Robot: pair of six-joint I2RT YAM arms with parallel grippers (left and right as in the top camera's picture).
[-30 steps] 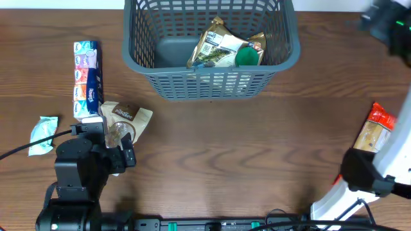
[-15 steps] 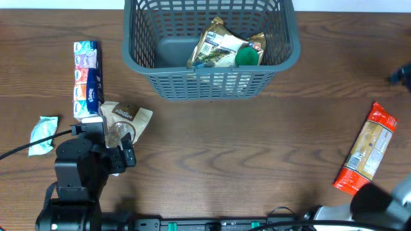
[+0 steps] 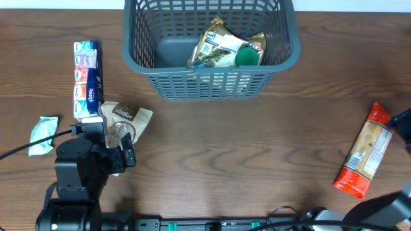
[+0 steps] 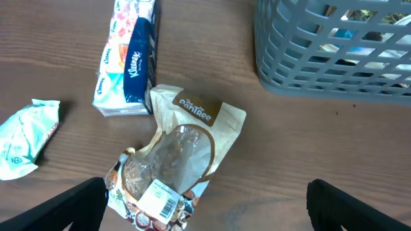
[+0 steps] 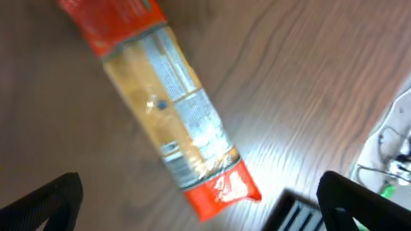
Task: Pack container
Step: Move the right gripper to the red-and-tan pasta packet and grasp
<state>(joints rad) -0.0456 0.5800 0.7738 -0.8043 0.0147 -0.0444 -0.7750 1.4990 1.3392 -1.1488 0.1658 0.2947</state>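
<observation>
The dark grey slotted container (image 3: 192,69) stands at the back centre and holds a few packets (image 3: 225,48). My left gripper (image 4: 205,205) is open and hovers over the lower end of a brown Pantree snack pouch (image 4: 180,154), also in the overhead view (image 3: 125,119). The container's corner shows in the left wrist view (image 4: 308,82). My right gripper (image 5: 202,205) is open above a clear pasta packet with red ends (image 5: 167,102), which lies flat at the right (image 3: 365,151). The right wrist view is blurred.
A tissue pack (image 3: 87,80) lies left of the container, also in the left wrist view (image 4: 128,58). A small teal packet (image 3: 43,135) lies at the far left (image 4: 26,135). A black rail and cables run along the table's front edge (image 3: 218,224).
The right arm has come down along the right edge toward the pasta packet. The left arm and all packets have not moved.
</observation>
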